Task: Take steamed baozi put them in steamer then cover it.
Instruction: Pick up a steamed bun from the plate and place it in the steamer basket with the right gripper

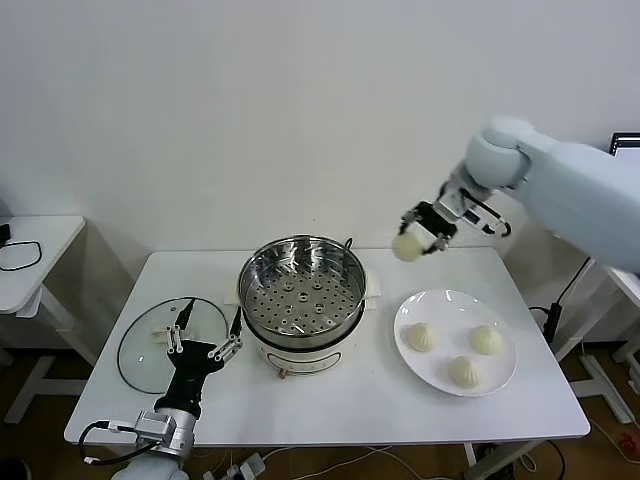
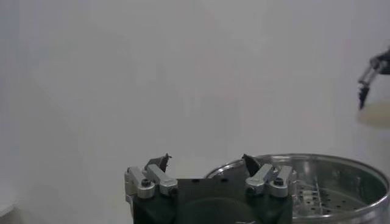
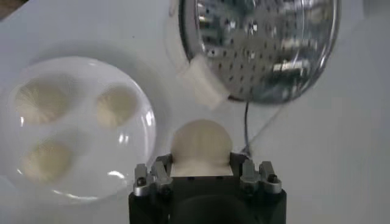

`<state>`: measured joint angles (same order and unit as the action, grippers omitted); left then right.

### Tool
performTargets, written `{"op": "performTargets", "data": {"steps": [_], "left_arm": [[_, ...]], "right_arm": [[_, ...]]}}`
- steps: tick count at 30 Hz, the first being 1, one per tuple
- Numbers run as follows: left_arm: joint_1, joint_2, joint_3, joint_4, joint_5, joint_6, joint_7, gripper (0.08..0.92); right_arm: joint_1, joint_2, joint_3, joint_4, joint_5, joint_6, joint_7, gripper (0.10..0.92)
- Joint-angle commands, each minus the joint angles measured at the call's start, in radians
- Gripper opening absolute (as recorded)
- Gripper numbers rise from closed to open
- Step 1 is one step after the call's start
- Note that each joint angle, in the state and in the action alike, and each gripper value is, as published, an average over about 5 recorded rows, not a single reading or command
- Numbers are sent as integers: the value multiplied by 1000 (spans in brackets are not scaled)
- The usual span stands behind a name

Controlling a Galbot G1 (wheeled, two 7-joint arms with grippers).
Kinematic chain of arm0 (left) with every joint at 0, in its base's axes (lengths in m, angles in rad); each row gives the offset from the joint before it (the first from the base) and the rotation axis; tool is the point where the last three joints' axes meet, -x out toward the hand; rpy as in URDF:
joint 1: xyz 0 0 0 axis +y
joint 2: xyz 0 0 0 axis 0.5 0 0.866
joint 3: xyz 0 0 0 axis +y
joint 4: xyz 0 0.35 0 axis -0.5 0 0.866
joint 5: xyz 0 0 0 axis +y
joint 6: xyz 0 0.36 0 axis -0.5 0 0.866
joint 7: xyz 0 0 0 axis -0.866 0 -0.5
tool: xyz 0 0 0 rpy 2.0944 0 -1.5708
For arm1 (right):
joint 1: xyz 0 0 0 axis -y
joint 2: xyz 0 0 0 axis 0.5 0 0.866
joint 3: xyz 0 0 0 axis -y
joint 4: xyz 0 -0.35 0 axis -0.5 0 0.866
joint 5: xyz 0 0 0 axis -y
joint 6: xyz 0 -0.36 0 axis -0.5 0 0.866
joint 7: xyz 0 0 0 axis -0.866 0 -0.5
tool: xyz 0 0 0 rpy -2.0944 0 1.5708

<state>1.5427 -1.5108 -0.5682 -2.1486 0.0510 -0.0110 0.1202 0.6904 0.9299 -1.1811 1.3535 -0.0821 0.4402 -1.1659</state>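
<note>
The right gripper (image 1: 421, 238), clamped on one steamed baozi (image 1: 407, 246), hangs above the table between plate (image 1: 412, 356) and steamer (image 1: 302, 292), which lies to its left and lower; the wide-open left gripper (image 1: 207, 333) waits beside the glass lid (image 1: 140, 345).

The table (image 1: 330, 400) is seen from above and in front by the head view, with the steamer (image 1: 303, 290) near its middle. The steamer's rim (image 2: 304, 159) is viewed level and close by the left wrist view. From high above, the steamer (image 3: 265, 45) and plate (image 3: 73, 128) are both looked down on by the right wrist view.
</note>
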Motion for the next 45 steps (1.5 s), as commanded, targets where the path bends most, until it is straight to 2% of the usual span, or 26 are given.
{"op": "performTargets", "data": {"steps": [1,13,23,43,45], "left_arm": [[-2,2,-14,3,-11,2,2,823],[-15,30,-83,49,-42,2,25,823],[-15,32,-119,69,-58,-5,38,823],[-15,30,-125,66,-61,-8,43,823],[-16,30,-128,66,-62,-8,43,823]], "right_arm": [[163,197,-156,6,-4,168,16,653],[-41,490,-82,-323,-168,300,88,653],[-217,612,18,-609,-331,357,130,653],[-310,652,100,-739,-450,360,211,654],[-310,650,99,-736,-449,356,210,674]]}}
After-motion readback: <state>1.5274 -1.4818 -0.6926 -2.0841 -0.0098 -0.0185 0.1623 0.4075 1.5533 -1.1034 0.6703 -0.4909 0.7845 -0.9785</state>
